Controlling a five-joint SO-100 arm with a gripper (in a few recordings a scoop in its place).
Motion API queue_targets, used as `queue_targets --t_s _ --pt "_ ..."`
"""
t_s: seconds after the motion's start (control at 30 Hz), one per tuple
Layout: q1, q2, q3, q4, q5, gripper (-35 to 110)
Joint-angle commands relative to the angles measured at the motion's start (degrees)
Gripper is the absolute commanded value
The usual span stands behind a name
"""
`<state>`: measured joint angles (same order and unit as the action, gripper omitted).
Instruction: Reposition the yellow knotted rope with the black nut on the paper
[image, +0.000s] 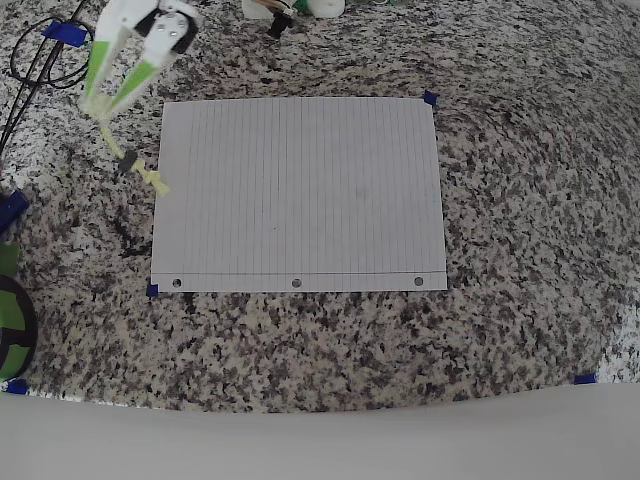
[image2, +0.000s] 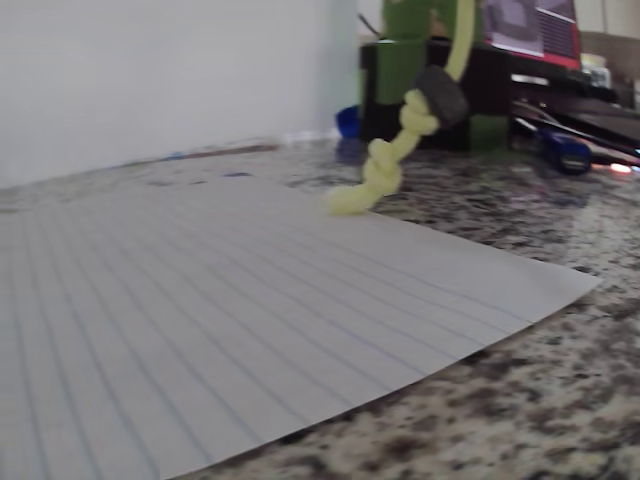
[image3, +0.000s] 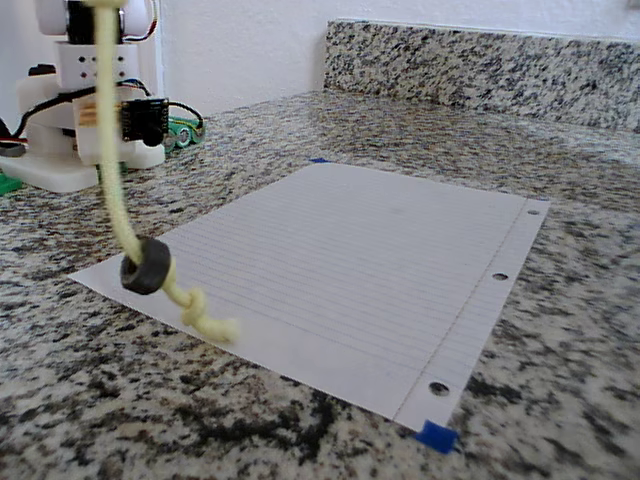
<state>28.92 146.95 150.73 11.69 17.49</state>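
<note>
- In the overhead view, a white lined sheet, the paper (image: 298, 193), lies flat on a speckled granite counter (image: 520, 330), its three punched holes along the 6 o'clock edge.
- Small blue tape tabs (image: 430, 98) mark some of the sheet's corners.
- The robot's gripper (image: 100, 108) reaches in from about 11 o'clock of the sheet, off its corner; the green and white fingers (image: 143, 72) converge on the top of the cord.
- The fingers appear clenched on the yellow knotted rope (image: 130, 158), which hangs from their tips.
- The rope is lifted: in the fixed view it drops almost straight down from the top of the picture, and its lower knotted end (image3: 205, 318) trails at the near edge of the sheet.
- The black nut (image3: 146, 265) sits low on the cord, just above the bottom knot, and hangs beside the paper's edge, at about 9 o'clock of the sheet in the overhead view.
- The wrist view shows the knotted end (image2: 375, 175) and the nut above the paper's surface, with the sheet stretching away underneath.
- Judged progress: the pick-up looks done and the carry is under way.
- What appears left: bring the rope and nut further over the sheet, lower them so the cord lies on the paper, then release.
</note>
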Motion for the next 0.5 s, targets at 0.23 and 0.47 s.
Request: queue_targets --t_s 0.23,0.47 --pt "-16.3 21.4 13.7 5.6 8.6 0" --pt "-27.1 29.8 23.6 8.3 10.3 0"
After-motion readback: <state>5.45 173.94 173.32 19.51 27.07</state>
